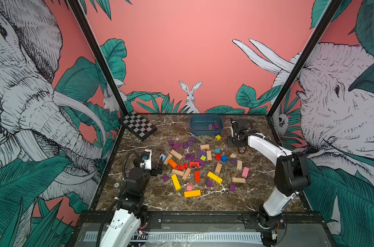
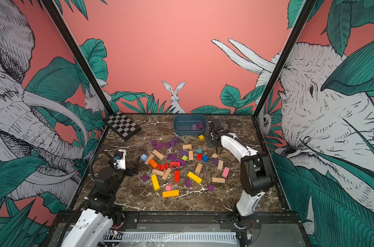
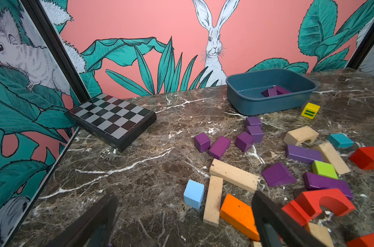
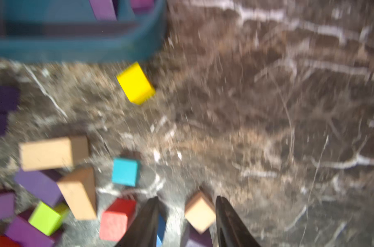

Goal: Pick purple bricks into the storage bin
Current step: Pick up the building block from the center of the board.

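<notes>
A: What sits furthest left on the tabletop (image 1: pixel 254 198)?

B: A black-and-white checkerboard (image 1: pixel 138 126), well left of the bin (image 1: pixel 203 133), in the back corner.

A: And the left fingers (image 1: pixel 160 164)?

B: They hover left of the bin and well in front of it. They are spread wide, with nothing between them. In the left wrist view a light blue cube (image 3: pixel 193 196) and an orange block (image 3: pixel 237 213) lie on the tabletop just past them.

A: Where are the purple bricks (image 1: pixel 176 145)?

B: Two lie inside the bin, at its right end. The others are loose on the tabletop in front of the bin. Five huddle just in front of its left corner, some touching. The rest are scattered further forward, mixed with tan, red, yellow and pink blocks.

A: Describe the bin.

B: A shallow dark blue tub with rounded corners, standing open at the back of the tabletop. A yellow cube (image 1: pixel 218 137) sits just in front of its right corner.

A: And the right fingers (image 4: pixel 229 224)?

B: They hang just right of the bin, about level with its front wall, pointing down. They are partly open and grip nothing. The right wrist view is blurred. A tan cube (image 4: pixel 200 211) shows on the tabletop in the gap between them, with a purple brick beside it. Whether either finger touches the cube cannot be told.
</notes>
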